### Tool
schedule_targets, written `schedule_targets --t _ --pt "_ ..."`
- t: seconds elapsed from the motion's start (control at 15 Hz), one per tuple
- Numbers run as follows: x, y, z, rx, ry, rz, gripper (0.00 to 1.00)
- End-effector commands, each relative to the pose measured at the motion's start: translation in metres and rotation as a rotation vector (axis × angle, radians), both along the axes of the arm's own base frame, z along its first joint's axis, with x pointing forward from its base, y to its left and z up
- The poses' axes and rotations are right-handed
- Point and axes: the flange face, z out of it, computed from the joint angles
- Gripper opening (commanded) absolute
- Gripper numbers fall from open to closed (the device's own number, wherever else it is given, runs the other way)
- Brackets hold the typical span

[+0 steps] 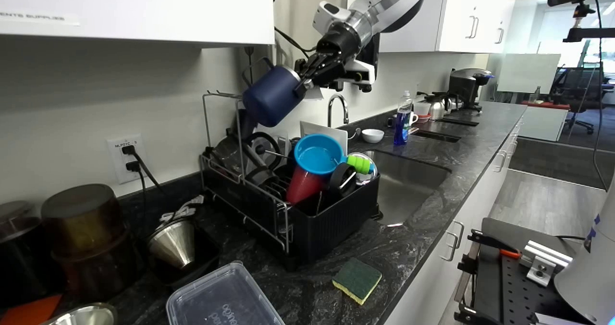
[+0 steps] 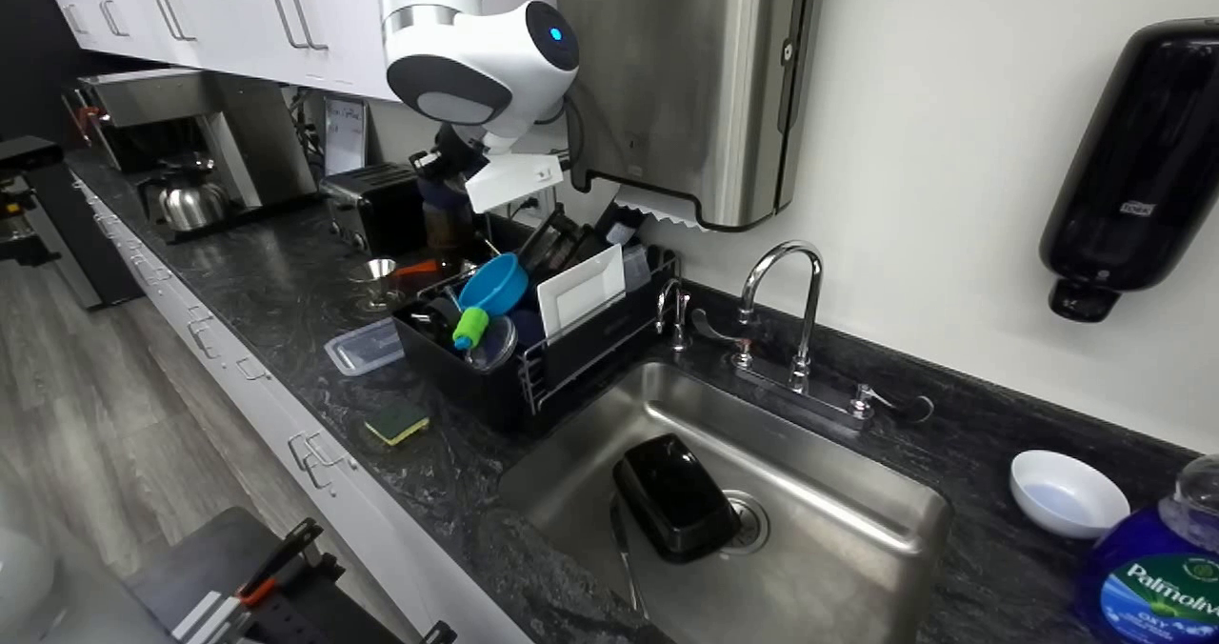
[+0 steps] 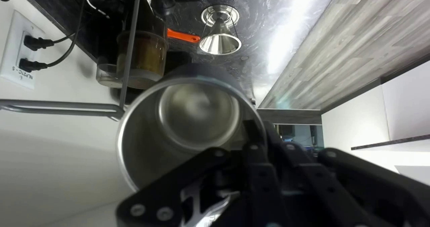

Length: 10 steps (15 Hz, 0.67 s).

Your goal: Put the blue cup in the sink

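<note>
Seemingly we're at the carry: in an exterior view, the blue cup (image 1: 272,96) is high near the dish rack (image 1: 338,223); in an exterior view, the sink (image 2: 829,568) we should reach next; in the wrist view, our gripper (image 3: 262,133) pinching the cup's rim.

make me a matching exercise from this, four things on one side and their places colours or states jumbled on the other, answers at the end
Things
1. dark blue cup
2. sponge
3. black container
4. bowl

Places, colours, states
A. lying in the sink
B. white, near the soap bottle
C. held at its rim by the gripper
D. green and yellow, on the counter

Pairs: 1-C, 2-D, 3-A, 4-B
</note>
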Motion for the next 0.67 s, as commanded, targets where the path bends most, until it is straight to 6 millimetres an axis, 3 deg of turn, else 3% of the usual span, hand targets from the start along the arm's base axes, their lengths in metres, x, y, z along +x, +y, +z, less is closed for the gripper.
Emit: schedule_targets --t 0.0,0.6 --pt "-0.017 -0.014 0.011 -0.058 0.014 0.024 0.02" --pt "-0.031 -0.061 0.025 -0.287 0.060 0.011 0.02"
